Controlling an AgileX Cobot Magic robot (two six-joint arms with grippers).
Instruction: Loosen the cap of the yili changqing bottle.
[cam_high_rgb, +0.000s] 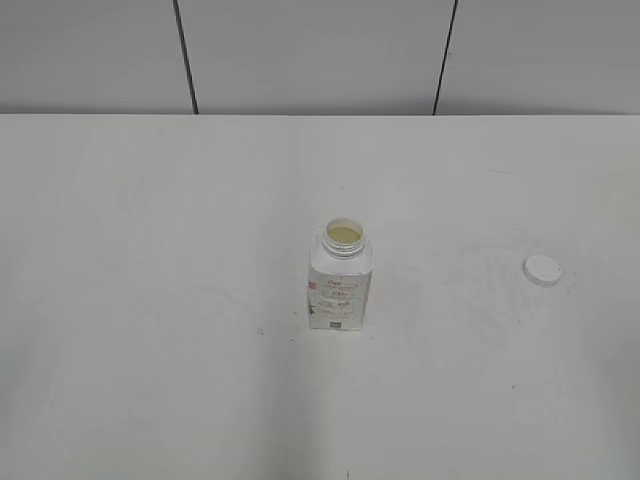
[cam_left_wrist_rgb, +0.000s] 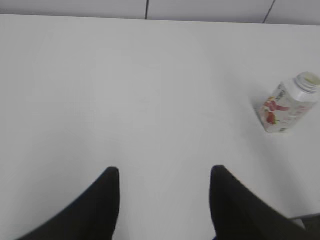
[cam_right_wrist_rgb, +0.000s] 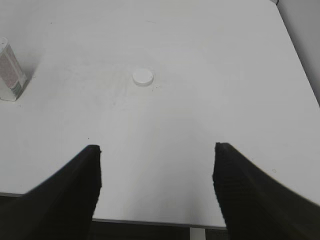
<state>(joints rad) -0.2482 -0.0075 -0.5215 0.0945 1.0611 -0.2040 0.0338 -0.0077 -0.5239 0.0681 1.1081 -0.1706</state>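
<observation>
- From my remote station, the exterior camera looks down at a slant on a white table (cam_high_rgb: 150, 350) with a pale panelled wall behind it.
- The yili changqing bottle (cam_high_rgb: 340, 277) stands upright near the middle of the table, its neck uncovered, and I can see pale yellowish liquid inside the mouth.
- The cap (cam_high_rgb: 542, 269) is off the bottle. It lies flat on the table well apart from the bottle, off to the right in the exterior view.
- Neither arm shows in the exterior view.
- In the left wrist view, the left gripper (cam_left_wrist_rgb: 165, 200) hangs over bare table with its two dark fingers partly open, nothing between them. The bottle sits far off toward the right edge of that view.
- In the right wrist view, the right gripper (cam_right_wrist_rgb: 156, 187) is likewise released, fingers wide apart and holding nothing. The cap lies ahead of it on the table, clear of both fingers, and the bottle is only partly visible at the left edge.
</observation>
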